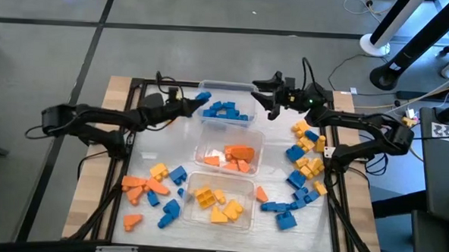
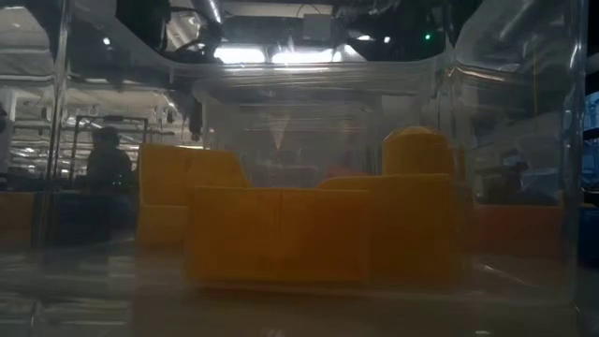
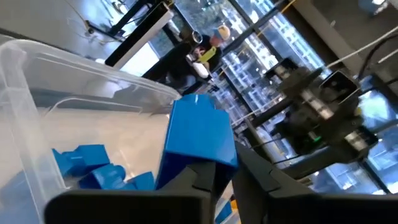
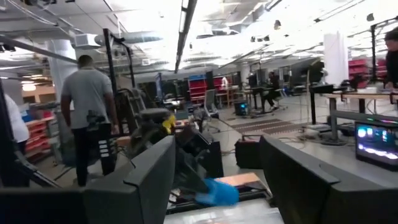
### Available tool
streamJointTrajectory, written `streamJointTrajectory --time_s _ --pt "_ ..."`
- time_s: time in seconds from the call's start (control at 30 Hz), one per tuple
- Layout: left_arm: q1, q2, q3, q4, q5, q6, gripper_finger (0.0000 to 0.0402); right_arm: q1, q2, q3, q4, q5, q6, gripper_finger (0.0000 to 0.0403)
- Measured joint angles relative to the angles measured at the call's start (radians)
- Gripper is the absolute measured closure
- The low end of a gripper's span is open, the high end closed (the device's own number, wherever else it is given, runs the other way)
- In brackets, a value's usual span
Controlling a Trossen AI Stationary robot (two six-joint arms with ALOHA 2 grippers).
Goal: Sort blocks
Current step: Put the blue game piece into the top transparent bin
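Three clear tubs stand in a row down the table's middle: the far tub (image 1: 228, 87) holds blue blocks (image 1: 227, 111), the middle tub (image 1: 205, 149) orange blocks, the near tub (image 1: 245, 218) yellow blocks (image 2: 309, 225). My left gripper (image 1: 197, 100) is at the far tub's left rim, shut on a blue block (image 3: 199, 140). My right gripper (image 1: 267, 96) hangs open and empty above the far tub's right end; its wrist view shows the two fingers wide apart (image 4: 217, 146). My left gripper pinches the blue block by its lower end (image 3: 186, 167) between its two fingers. The fingers reach in about level from the table's left side. The block sticks out past the fingertips, lifted clear above the far tub's inside (image 3: 81, 130).
Loose orange, blue and yellow blocks (image 1: 155, 187) lie on the table left of the tubs. Yellow and blue blocks (image 1: 307, 156) lie on the right, with more blue ones (image 1: 283, 212) near the front. People (image 4: 90, 112) stand in the room beyond the table.
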Motion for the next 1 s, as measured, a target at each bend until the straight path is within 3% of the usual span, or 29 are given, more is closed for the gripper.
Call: streamJointTrajectory --time_s 0.17,0.37,0.63,0.77,0.9,1.0 --pt "0.0 0.064 0.037 -0.008 0.0 0.04 0.0312 0.0 -0.09 0.0 -0.136 -0.004 -0.011 0.0169" --pt "0.0 0.107 0.073 -0.007 0.011 0.04 0.0249 0.0 -0.241 0.0 -0.449 0.008 -0.035 0.0169" --pt "0.0 0.098 0.075 -0.023 0.083 -0.022 0.0239 0.0 -0.445 0.0 -0.976 0.134 -0.031 0.0169" --pt "0.0 0.077 0.075 -0.026 0.165 0.114 0.0248 0.0 -0.504 0.0 -1.131 0.186 -0.033 0.0169" --pt "0.0 0.06 0.076 -0.054 0.207 0.358 0.0254 0.0 -0.516 0.0 -1.166 0.194 -0.033 0.0169" --pt "0.0 0.044 0.102 -0.163 0.25 0.51 0.0253 0.0 -0.515 0.0 -1.165 0.191 -0.033 0.0169"
